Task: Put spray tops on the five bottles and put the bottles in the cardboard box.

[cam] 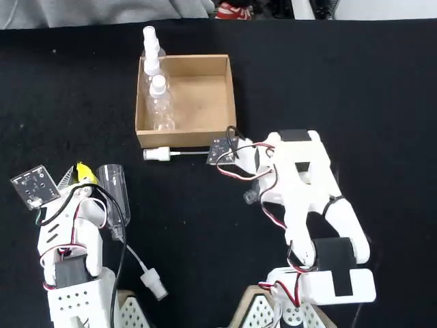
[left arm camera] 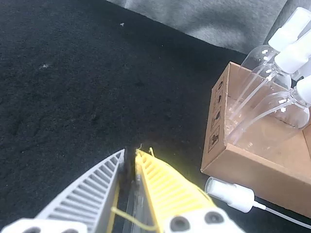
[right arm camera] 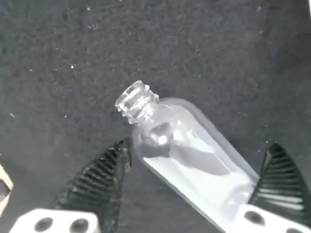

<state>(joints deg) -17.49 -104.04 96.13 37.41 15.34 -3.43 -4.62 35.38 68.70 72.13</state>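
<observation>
1. Straddling an uncapped clear bottle [right arm camera: 189,160] with the right gripper [right arm camera: 199,144], black fingers [right arm camera: 99,184] spread wide apart, one on each side; bottle lying flat on the black table [right arm camera: 73,48], threaded neck pointing away from the wrist.
2. Pressing the left gripper [left arm camera: 130,154] together, grey finger against yellow, only a thin dark slit between them and nothing clearly gripped; sitting at the lower left of the high view.
3. Lying just right of that gripper in the high view: a second uncapped bottle [cam: 113,195], on its side.
4. Lying below it, near the lower edge of the high view: a loose spray top [cam: 153,281], dip tube running up toward that bottle's narrow end.
5. Resting just in front of the cardboard box [cam: 181,139], upper middle of the high view: a second spray top [cam: 158,154], tube pointing right along the near wall.
6. Leaning in the left part of the box: three capped bottles [cam: 161,102], spray heads reaching toward the far wall.
</observation>
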